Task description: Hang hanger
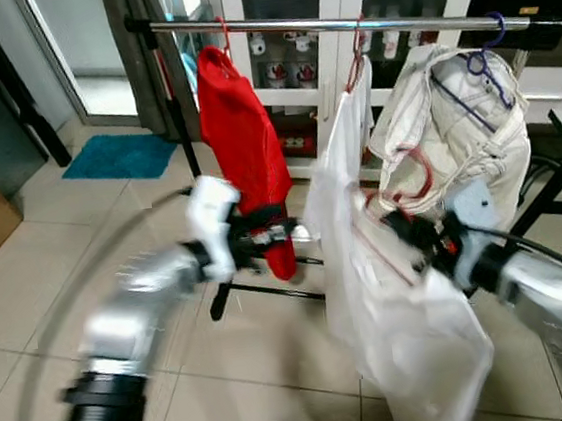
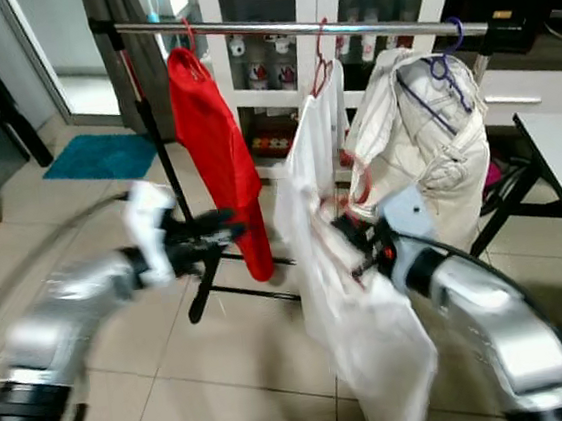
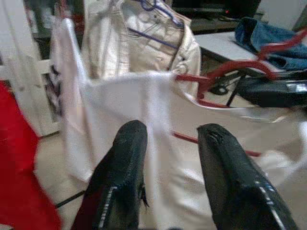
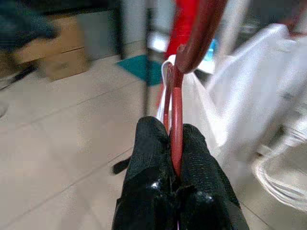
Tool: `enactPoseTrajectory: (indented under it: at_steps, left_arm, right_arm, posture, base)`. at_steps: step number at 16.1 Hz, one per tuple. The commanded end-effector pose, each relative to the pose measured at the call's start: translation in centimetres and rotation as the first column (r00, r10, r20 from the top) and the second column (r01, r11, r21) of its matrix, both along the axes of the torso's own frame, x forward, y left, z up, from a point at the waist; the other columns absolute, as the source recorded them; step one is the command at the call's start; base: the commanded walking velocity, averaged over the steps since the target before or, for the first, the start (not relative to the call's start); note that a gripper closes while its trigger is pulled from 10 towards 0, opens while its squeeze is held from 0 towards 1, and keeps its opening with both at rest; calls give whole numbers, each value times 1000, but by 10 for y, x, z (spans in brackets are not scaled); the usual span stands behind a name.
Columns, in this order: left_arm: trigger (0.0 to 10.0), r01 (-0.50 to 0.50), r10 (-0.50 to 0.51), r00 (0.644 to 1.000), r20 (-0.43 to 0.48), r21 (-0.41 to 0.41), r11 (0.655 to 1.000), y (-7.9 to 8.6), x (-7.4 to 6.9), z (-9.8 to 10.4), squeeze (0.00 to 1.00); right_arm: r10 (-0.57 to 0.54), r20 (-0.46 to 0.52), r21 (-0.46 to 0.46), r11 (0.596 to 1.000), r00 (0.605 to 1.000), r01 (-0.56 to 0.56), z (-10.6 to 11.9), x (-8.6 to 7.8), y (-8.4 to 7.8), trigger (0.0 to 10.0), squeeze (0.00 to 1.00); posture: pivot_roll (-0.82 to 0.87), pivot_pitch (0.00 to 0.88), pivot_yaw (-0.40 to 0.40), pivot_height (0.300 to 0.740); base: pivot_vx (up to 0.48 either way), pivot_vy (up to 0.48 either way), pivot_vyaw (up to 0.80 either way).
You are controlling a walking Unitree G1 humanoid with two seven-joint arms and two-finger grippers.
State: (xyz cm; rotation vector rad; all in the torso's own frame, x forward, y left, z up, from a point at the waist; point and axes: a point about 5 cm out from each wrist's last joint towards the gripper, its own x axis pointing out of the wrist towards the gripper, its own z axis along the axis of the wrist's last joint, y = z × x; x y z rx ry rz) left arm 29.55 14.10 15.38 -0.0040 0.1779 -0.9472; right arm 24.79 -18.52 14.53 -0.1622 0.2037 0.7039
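Pinching the thin, stiff red hanger [image 4: 175,103] between closed fingers, the right gripper [image 4: 173,143] holds it below the rail [image 1: 342,21], its light white garment [image 1: 391,299] hanging limp, while the left gripper [image 3: 172,139] stands open beside the cloth.

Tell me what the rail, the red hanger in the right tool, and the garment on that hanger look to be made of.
Rail: looks like polished metal; it is silvery with bright glints.
Red hanger, pinched in the right tool: a thin glossy rod, probably plastic or coated wire; the look leaves it open.
White garment: thin woven cloth, matte, hanging in soft folds and slightly see-through over the hanger.
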Motion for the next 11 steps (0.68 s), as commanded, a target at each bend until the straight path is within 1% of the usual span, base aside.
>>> enactPoseTrajectory:
  at_steps: [1, 2, 3, 4, 5, 6, 7, 8, 9, 10, 11]
  left_arm:
    - [10000, -15, 14, 1000, 27, 27, 1000, 18, -1, 5, 1000]
    - [10000, -24, 22, 999, 35, 64, 998, 28, -1, 6, 1000]
    - [10000, -9, 7, 999, 33, 75, 997, 34, -3, 7, 1000]
    - [10000, 2, -5, 999, 32, 81, 997, 37, -5, 8, 1000]
    - [10000, 0, -5, 999, 42, 124, 992, 49, -6, 9, 1000]
    - [10000, -4, -2, 999, 40, 151, 988, 58, -7, 7, 1000]
    - [10000, -16, 10, 999, 32, 199, 980, 72, -9, 4, 1000]
    - [10000, -22, 15, 999, 30, 225, 974, 81, -10, 4, 1000]
    - [10000, -22, 17, 999, 27, 227, 974, 83, -11, 4, 1000]
    - [10000, 1, -6, 1000, 20, 239, 971, 88, -14, 4, 0]
    - [10000, 33, -41, 999, 33, 209, 977, 85, -16, 12, 0]
  right_arm:
    - [117, 24, 1, 993, 993, -117, 11, -6, 7, 10000, 0]
    - [186, 12, -9, 983, 983, -186, 13, -11, 7, 10000, 0]
    - [235, 4, 1, 972, 972, -235, 16, -15, 8, 10000, 0]
    - [254, 1, 5, 967, 967, -254, 17, -17, 8, 10000, 0]
    - [299, 0, 28, 954, 954, -299, 20, -19, 11, 10000, 0]
    - [332, 1, 48, 942, 943, -332, 22, -21, 13, 10000, 0]
    - [386, 2, 75, 920, 922, -385, 25, -26, 18, 10000, 0]
    - [420, 3, 90, 904, 908, -418, 27, -28, 20, 10000, 0]
    - [432, 5, 100, 897, 902, -430, 28, -29, 21, 10000, 0]
    - [456, 6, 115, 884, 890, -454, 29, -30, 23, 10000, 0]
    - [462, -7, 92, 884, 887, -459, 28, -31, 22, 10000, 0]
  posture:
    - [-152, 0, 55, 740]
    - [-148, 0, 53, 740]
    - [-145, 0, 51, 740]
    - [-145, 0, 49, 740]
    - [-143, 0, 47, 740]
    - [-139, 0, 46, 740]
    - [-137, 0, 46, 740]
    - [-137, 0, 46, 740]
    - [-138, 0, 46, 740]
    - [-143, 0, 53, 740]
    - [-140, 0, 48, 740]
  base:
    - [0, 0, 0]
    - [0, 0, 0]
    - [0, 0, 0]
    - [0, 0, 0]
    - [0, 0, 0]
    - [0, 0, 0]
    - [0, 0, 0]
    - [0, 0, 0]
    - [0, 0, 0]
    - [0, 0, 0]
    - [0, 0, 0]
